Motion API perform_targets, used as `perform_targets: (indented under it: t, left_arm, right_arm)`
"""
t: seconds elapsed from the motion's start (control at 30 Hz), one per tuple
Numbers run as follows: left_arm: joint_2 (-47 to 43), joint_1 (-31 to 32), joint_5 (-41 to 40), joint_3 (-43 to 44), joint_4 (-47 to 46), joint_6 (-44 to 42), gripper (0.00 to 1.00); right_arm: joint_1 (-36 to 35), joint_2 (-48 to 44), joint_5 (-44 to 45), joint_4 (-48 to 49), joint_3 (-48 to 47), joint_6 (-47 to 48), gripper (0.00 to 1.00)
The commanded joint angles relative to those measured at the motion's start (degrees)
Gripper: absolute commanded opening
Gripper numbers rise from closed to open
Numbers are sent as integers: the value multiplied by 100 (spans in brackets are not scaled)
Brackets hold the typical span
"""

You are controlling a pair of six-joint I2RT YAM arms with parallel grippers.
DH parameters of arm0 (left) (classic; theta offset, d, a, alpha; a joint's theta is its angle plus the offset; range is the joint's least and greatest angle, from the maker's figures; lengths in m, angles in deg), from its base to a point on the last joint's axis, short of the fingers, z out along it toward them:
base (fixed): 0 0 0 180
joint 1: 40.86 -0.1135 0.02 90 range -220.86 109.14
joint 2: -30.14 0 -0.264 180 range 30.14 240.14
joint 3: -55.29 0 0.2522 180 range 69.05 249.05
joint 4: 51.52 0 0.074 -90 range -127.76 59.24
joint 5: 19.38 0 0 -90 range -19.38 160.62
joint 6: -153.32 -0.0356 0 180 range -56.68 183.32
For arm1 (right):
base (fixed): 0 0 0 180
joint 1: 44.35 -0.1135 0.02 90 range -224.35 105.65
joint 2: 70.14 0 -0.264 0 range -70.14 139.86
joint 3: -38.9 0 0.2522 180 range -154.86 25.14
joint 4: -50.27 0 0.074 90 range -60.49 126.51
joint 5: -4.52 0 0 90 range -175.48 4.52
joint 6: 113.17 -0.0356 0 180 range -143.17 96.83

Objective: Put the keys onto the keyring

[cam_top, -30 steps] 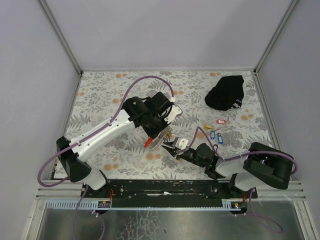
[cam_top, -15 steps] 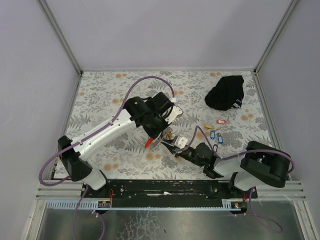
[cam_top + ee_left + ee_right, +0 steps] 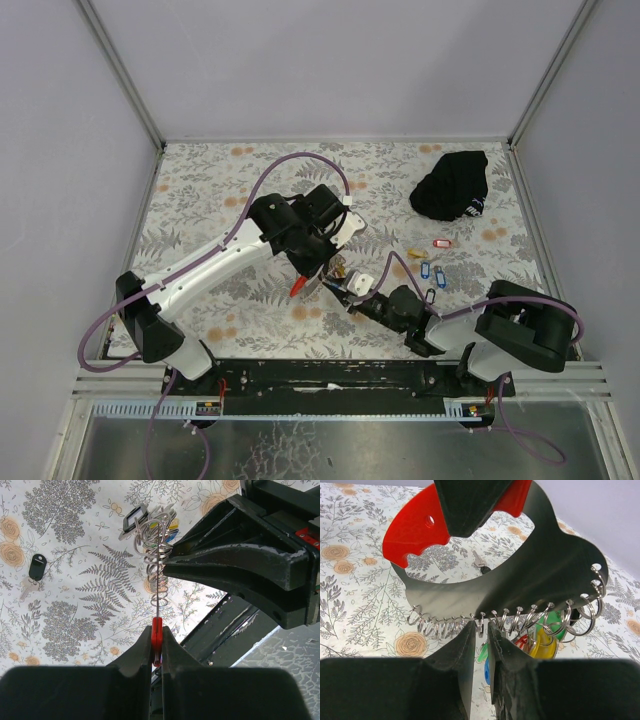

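Observation:
The keyring is a flat grey strap (image 3: 520, 580) with a red end (image 3: 415, 530) and a row of small metal rings along its lower edge. My left gripper (image 3: 157, 635) is shut on the red end and holds the strap above the table (image 3: 297, 286). My right gripper (image 3: 480, 627) is nearly closed, with one ring between its fingertips; it meets the strap in the top view (image 3: 345, 292). Yellow (image 3: 542, 647), green and red tags hang from the right-hand rings. Loose keys with yellow (image 3: 413, 253), red (image 3: 443, 242) and blue (image 3: 424, 270) tags lie to the right.
A black-tagged key (image 3: 36, 566) lies on the floral cloth left of the hanging rings. The black cloth bundle (image 3: 452, 185) sits at the back right. The black front rail (image 3: 340, 372) runs along the front edge of the table.
My right gripper has edged forward onto the keyring's rings. The left arm shifted slightly a second ago and has held still since.

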State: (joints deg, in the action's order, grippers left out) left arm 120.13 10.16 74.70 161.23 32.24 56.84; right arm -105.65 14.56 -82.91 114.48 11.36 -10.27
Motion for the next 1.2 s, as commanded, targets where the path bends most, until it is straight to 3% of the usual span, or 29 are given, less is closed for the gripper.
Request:
perform_targets:
  t: [0.0, 0.33, 0.43, 0.63, 0.83, 1.0, 1.17]
  left_arm:
    - [-77, 48, 119, 164, -83, -7, 0]
    - [-105, 57, 115, 151, -83, 1, 0]
    - [-108, 56, 113, 147, -79, 0, 0]
    - [-141, 59, 46, 97, -125, 28, 0]
    - [-333, 21, 81, -156, -456, 47, 0]
    - [-725, -275, 431, -598, -1029, 94, 0]
    - [-1149, -962, 1535, -1156, -1696, 133, 1]
  right_arm:
    - [-53, 54, 194, 491, -178, 83, 23]
    - [-50, -8, 70, 410, -217, 128, 21]
    - [-55, -61, 68, 339, -222, 159, 18]
    - [-54, -189, 94, 244, -157, 228, 1]
    - [-53, -464, 21, -10, -117, 274, 0]
    - [-49, -812, -133, -305, -73, 291, 0]
    - [-55, -1085, -251, -580, -42, 290, 0]
